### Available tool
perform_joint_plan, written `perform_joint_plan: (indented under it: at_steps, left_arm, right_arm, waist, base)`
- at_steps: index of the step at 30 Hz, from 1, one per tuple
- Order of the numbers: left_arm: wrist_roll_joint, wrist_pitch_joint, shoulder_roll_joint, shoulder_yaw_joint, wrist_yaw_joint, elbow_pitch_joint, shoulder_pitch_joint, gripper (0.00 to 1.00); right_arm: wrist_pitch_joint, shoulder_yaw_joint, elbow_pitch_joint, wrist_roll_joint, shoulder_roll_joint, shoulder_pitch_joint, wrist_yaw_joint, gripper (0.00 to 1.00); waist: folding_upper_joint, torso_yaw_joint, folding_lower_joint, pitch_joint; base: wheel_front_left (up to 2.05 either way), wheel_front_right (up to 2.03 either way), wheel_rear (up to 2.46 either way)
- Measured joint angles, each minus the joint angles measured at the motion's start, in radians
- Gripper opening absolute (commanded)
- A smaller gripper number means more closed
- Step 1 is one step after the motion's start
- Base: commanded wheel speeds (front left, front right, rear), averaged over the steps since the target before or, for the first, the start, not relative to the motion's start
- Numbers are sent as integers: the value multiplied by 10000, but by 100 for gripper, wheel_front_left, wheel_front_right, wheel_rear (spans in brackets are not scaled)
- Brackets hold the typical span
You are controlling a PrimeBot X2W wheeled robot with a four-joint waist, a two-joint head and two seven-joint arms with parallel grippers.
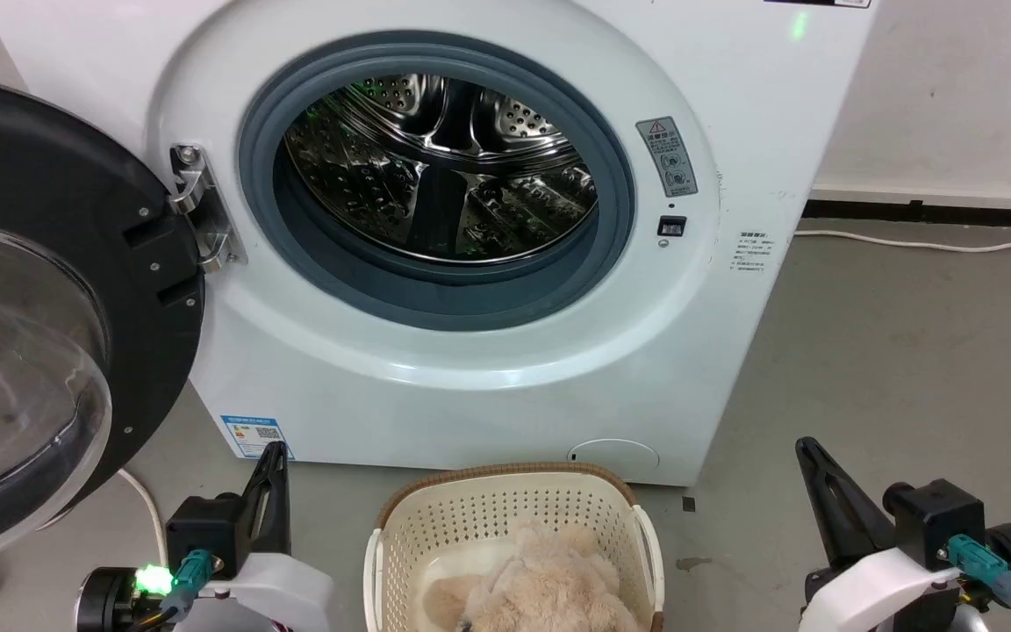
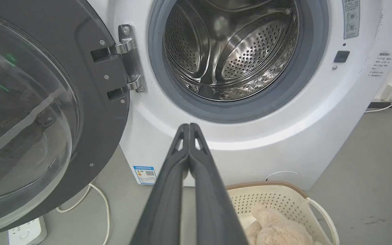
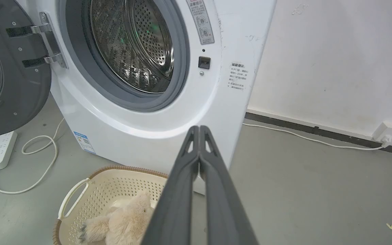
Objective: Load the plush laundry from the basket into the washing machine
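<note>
Inside the basket (image 1: 505, 513) lies plush laundry (image 1: 549, 584)

The left gripper (image 2: 189, 127) has its two dark fingers pressed together, tips before the white washing machine (image 2: 284, 136), just below its grey seal (image 2: 155, 68). The round glass door (image 2: 46, 119) stands open at the left. Right of the fingers, a beige teddy bear (image 2: 277, 231) lies in the cream basket (image 2: 284, 199) on the floor.
</note>
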Motion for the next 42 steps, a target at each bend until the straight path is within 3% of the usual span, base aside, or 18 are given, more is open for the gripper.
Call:
perform_joint_plan:
  at_steps: [42]
  left_arm:
    - [0,0,0,0,0,0,0,0]
  right_arm:
    - [0,0,0,0,0,0,0,0]
  waist:
    - [0,0,0,0]
  base:
    - [0,0,0]
